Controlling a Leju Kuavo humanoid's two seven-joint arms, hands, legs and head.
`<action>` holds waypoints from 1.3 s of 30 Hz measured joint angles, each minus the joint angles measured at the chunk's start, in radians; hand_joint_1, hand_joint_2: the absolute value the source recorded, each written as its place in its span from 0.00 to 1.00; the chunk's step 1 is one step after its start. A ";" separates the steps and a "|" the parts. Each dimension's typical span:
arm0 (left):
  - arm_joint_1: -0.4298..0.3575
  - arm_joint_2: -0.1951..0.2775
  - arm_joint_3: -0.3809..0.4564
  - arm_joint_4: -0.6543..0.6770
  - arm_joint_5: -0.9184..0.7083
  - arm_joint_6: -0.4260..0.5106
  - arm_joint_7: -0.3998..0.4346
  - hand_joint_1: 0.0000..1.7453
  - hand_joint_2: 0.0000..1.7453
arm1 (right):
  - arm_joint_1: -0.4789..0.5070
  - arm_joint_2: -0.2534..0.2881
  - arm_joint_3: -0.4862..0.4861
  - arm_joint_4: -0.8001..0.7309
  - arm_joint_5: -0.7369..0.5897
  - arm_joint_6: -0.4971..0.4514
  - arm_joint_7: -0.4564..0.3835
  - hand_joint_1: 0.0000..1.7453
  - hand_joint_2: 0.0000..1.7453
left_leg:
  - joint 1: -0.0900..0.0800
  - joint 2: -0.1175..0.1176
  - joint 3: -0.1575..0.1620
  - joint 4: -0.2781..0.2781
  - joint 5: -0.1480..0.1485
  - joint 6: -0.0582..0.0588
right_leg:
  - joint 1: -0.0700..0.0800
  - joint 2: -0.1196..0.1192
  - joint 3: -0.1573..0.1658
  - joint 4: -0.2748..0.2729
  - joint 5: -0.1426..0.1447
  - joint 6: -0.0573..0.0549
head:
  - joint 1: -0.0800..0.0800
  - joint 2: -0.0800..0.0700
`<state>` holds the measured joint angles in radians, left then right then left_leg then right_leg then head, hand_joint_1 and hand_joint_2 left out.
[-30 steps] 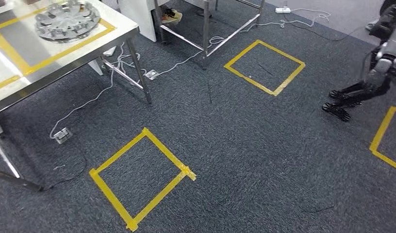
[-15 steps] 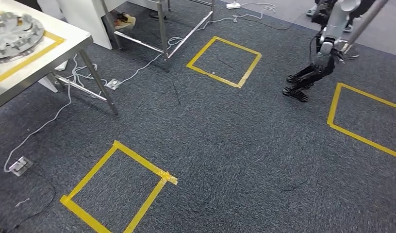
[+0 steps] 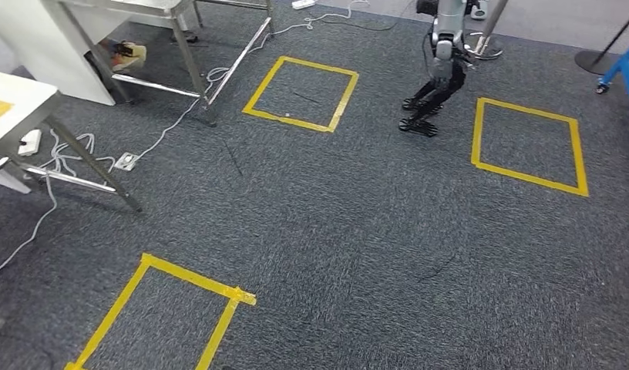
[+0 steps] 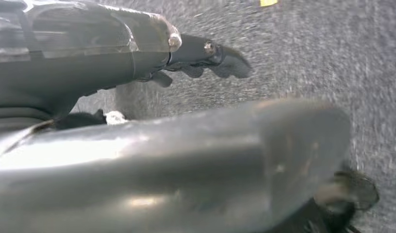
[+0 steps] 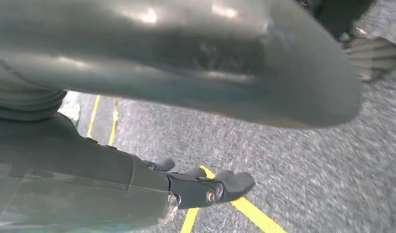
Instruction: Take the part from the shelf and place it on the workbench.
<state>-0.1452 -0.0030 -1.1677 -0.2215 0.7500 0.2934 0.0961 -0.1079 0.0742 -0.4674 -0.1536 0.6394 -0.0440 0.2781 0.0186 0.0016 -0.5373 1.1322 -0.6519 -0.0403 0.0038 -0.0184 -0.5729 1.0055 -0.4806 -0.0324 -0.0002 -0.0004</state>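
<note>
plainly, both arms hang at the robot's sides over the carpet [image 3: 358, 231], a fair posture for walking with nothing to carry. the left hand [image 4: 206, 60] holds nothing, its dark fingers [image 4: 232, 65] loosely extended toward the floor; whether they are spread or lightly curled i cannot tell, as that view is blurred. the right hand [image 5: 206, 187] likewise carries nothing, its fingers [image 5: 235, 182] reaching out over a yellow tape line [image 5: 254, 213], and their spacing is no clearer.

the part to be fetched is not to be found in these pictures, only the edge of a blue shelf frame at the upper right of the head view, so its place relative to either hand cannot be given. the workbench [image 3: 15, 104] shows just one corner at the left edge of the head view, a strip of yellow tape on its top, cables [image 3: 72, 154] trailing under its legs. taped yellow squares [image 3: 300, 92] mark standing spots on the carpet, and another robot [image 3: 438, 69] stands beyond, between two of them. judging by this, the fetch has not begun.
</note>
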 joint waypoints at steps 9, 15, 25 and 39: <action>0.005 0.004 0.000 0.001 0.000 0.000 0.000 0.00 0.00 | -0.003 0.000 0.000 0.000 0.000 0.001 0.000 0.00 0.00 | -0.001 -0.115 -0.024 -0.107 0.142 0.027 | 0.003 0.127 0.013 0.009 -0.018 0.008 | -0.009 0.000; 0.004 0.006 0.000 0.001 -0.001 0.000 -0.001 0.00 0.00 | -0.004 0.002 0.000 0.000 0.000 0.002 0.000 0.00 0.00 | -0.002 -0.018 0.012 -0.150 0.138 0.046 | -0.004 0.061 -0.049 0.123 -0.084 0.043 | 0.000 0.000; -0.002 0.006 0.000 0.001 -0.001 0.000 -0.001 0.00 0.00 | 0.002 0.003 0.000 0.000 0.000 0.001 0.000 0.00 0.00 | -0.010 0.108 0.052 -0.149 0.094 0.016 | -0.001 -0.057 -0.010 0.014 -0.005 0.044 | 0.008 0.000; 0.004 0.006 0.000 0.000 -0.002 0.000 -0.001 0.00 0.00 | -0.003 -0.001 0.000 0.000 0.000 0.003 0.003 0.00 0.00 | 0.006 -0.099 -0.041 -0.077 0.133 0.012 | -0.002 0.112 0.015 0.015 -0.028 0.016 | -0.014 0.000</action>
<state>-0.1408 0.0030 -1.1677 -0.2212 0.7477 0.2931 0.0955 -0.1107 0.0735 -0.4673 -0.1534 0.6390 -0.0409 0.2808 0.0251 -0.0971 -0.5788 1.0547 -0.5192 -0.0286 0.0015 0.0937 -0.5577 1.0207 -0.5091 -0.0167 -0.0141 -0.0004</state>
